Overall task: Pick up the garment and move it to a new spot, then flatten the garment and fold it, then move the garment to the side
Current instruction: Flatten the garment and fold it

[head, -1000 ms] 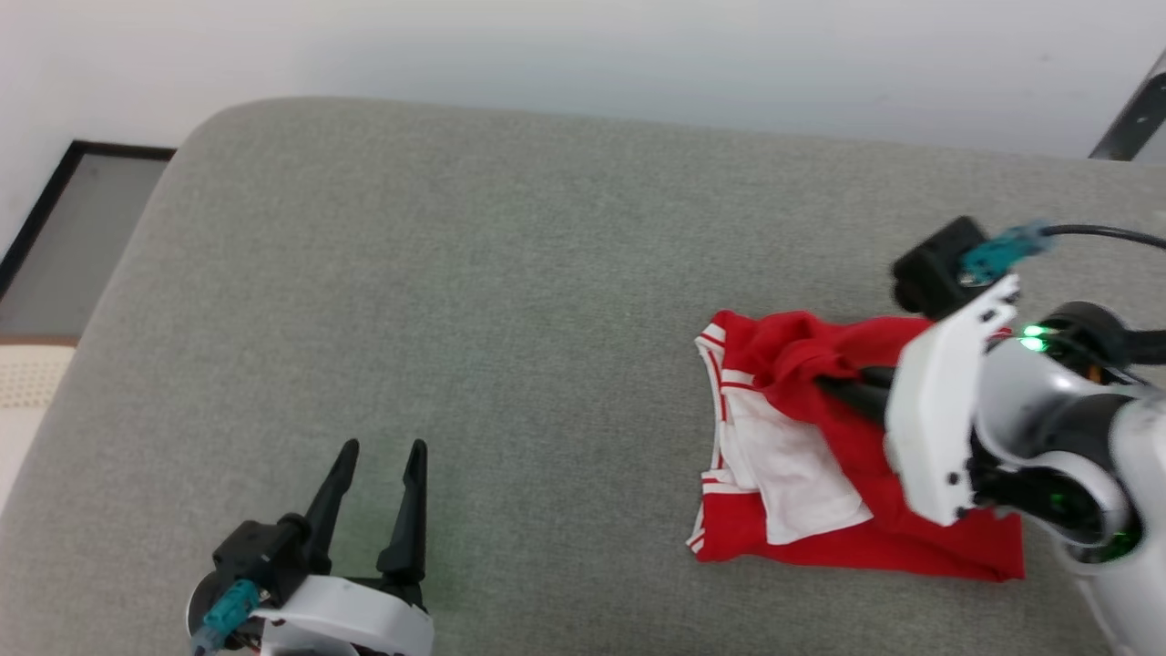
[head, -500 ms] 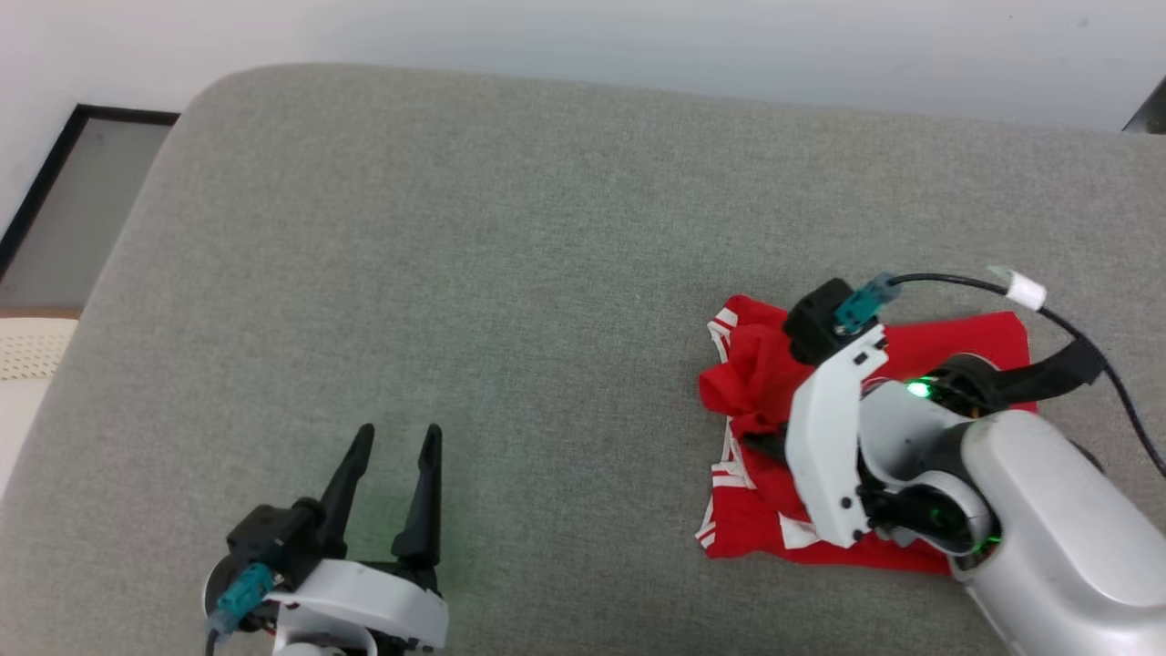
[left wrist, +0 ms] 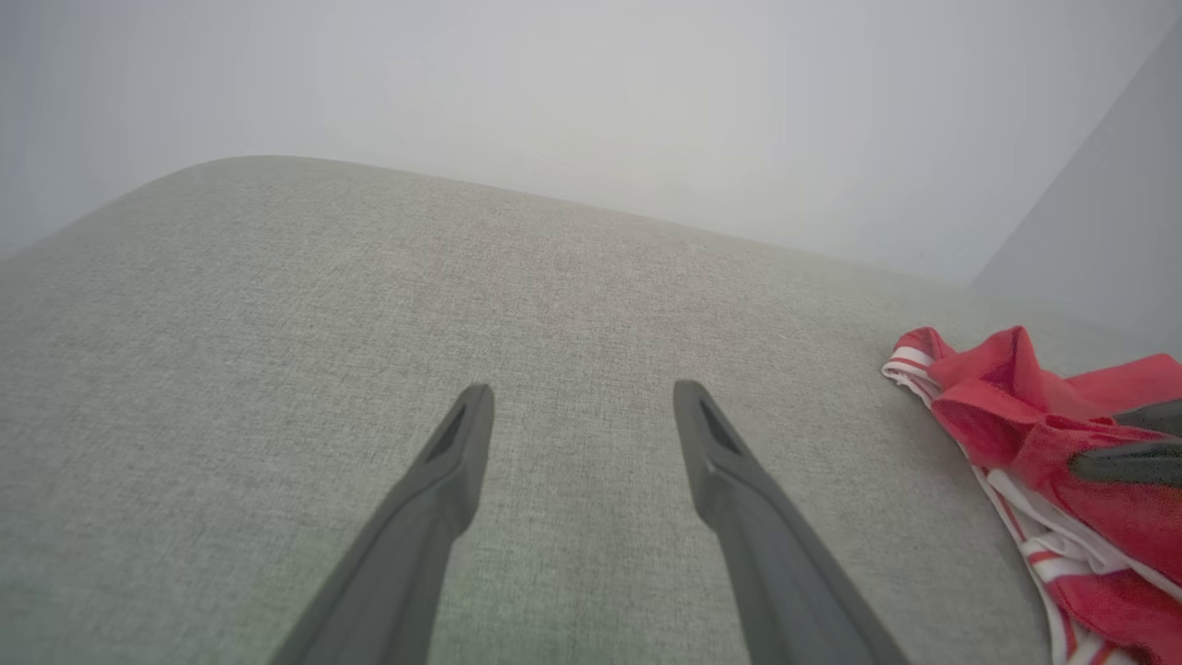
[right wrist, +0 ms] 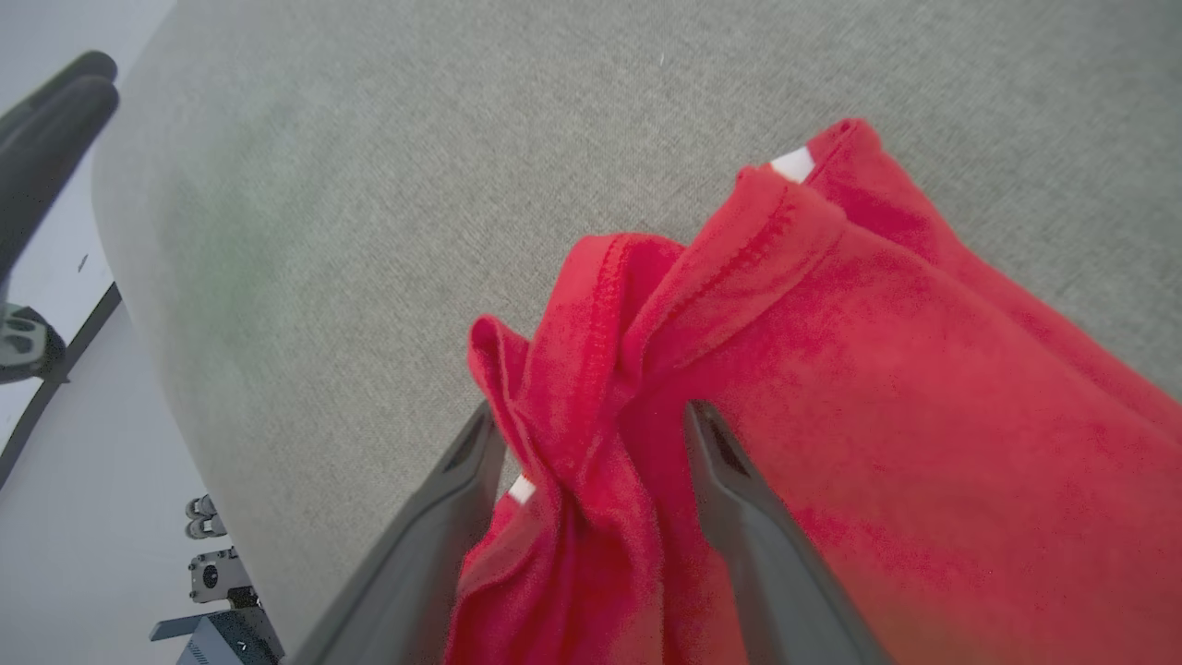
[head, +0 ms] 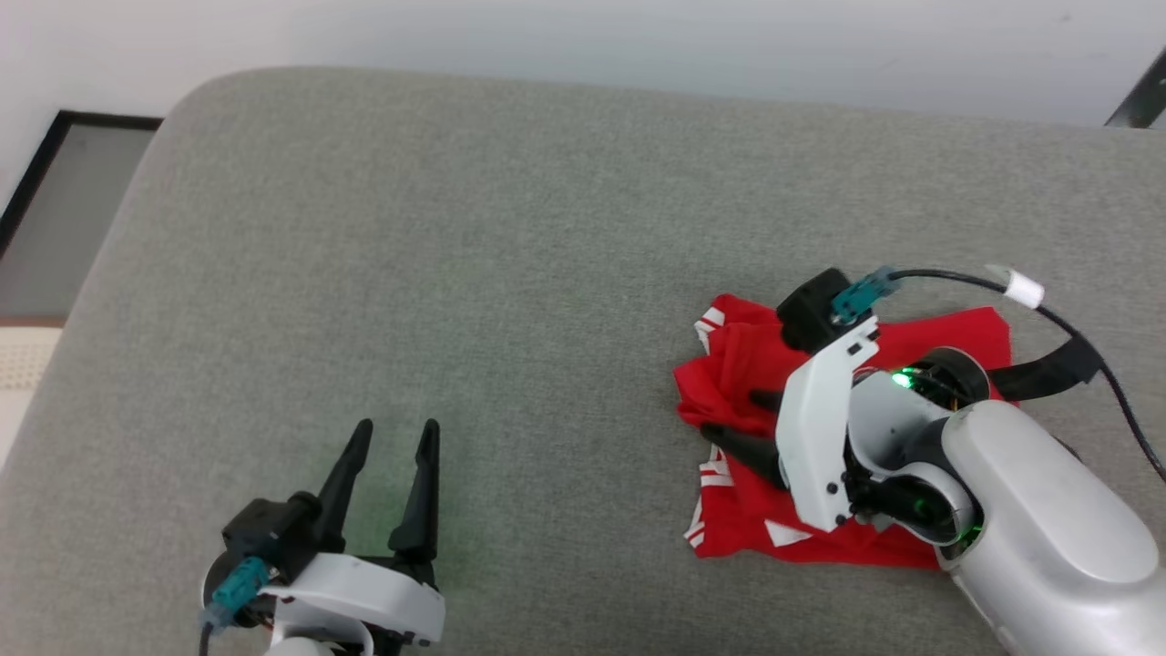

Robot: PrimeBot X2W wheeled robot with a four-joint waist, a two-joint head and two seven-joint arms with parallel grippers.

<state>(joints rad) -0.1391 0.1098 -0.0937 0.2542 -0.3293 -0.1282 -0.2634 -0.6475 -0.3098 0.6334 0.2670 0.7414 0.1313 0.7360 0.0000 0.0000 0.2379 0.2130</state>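
The garment [head: 729, 374] lies bunched on the right side of the grey upholstered surface [head: 510, 228], towards the near edge. It is mostly red, with bits of white, red-striped band showing along its left and near edges. The right hand [head: 726, 411] reaches over it from the right and points left, low on the cloth, with its two dark fingers [head: 756, 454] spread apart. In the right wrist view a raised, twisted ridge of red fabric with a stitched hem runs up between the fingers, and each finger lies close against it without pinching it. The rest of the garment spreads out flat to the right and far side of that ridge, partly hidden under the white wrist. A black cable [head: 956, 278] with a teal plug loops off the back of that wrist. The left hand [head: 397, 425] hangs over bare grey cloth at the near left, well apart from the garment, its fingers pointing away and parted, with nothing between them. A pale wall [head: 638, 36] rises behind the far edge.
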